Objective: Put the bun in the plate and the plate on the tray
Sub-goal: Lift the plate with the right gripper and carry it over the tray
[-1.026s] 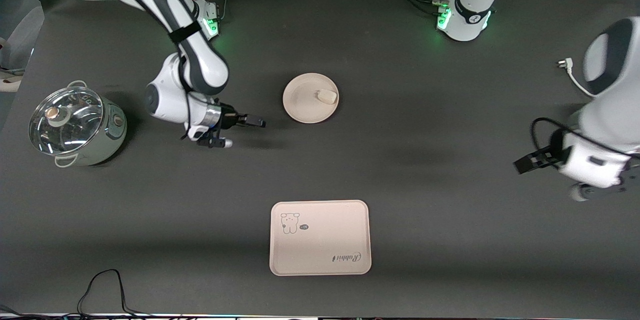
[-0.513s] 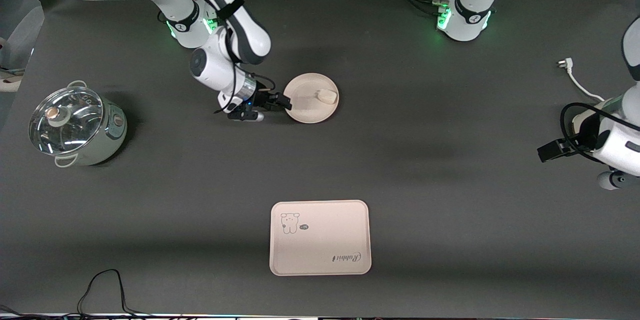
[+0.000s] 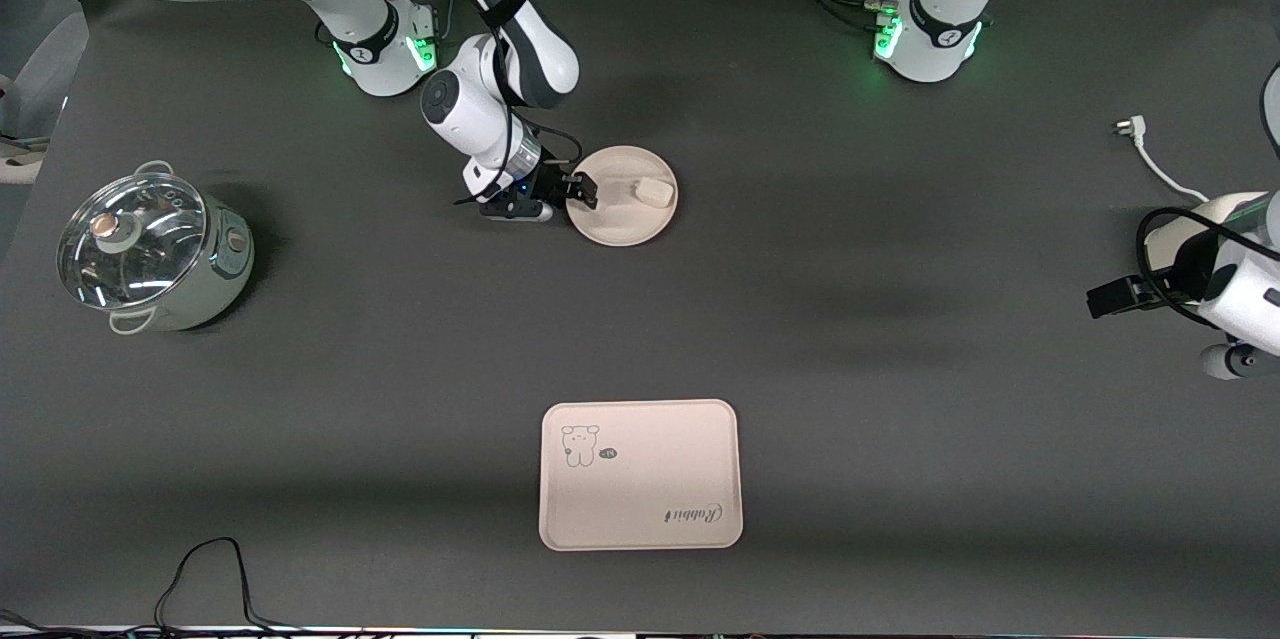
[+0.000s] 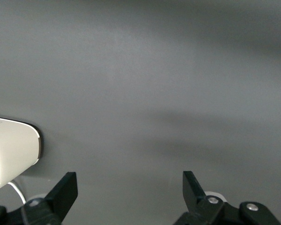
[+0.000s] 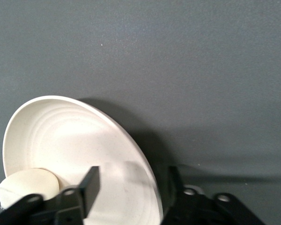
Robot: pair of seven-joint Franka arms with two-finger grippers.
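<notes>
1. The dark grey matte bench [image 3: 860,399] carries everything.
2. The right arm reaches from its base to the plate; the right gripper [image 3: 584,193] is at the plate's rim on the side toward the right arm's end, its jaws apart with one finger [image 5: 90,187] inside the dish and the other outside the rim.
3. The left arm waits at its own end of the bench; the left gripper [image 4: 130,187] hangs over bare bench, jaws wide apart and holding nothing.
4. A pale green cooking pot with a glass lid [image 3: 150,251] stands at the right arm's end.
5. The cream-pink rectangular tray with a bear drawing and dark script [image 3: 641,475] lies nearer the front camera than the plate, well apart from it.
6. The round cream-pink shallow plate [image 3: 622,195] rests on the bench.
7. The small off-white rounded bun [image 3: 654,191] lies in the plate, toward the left arm's end.
</notes>
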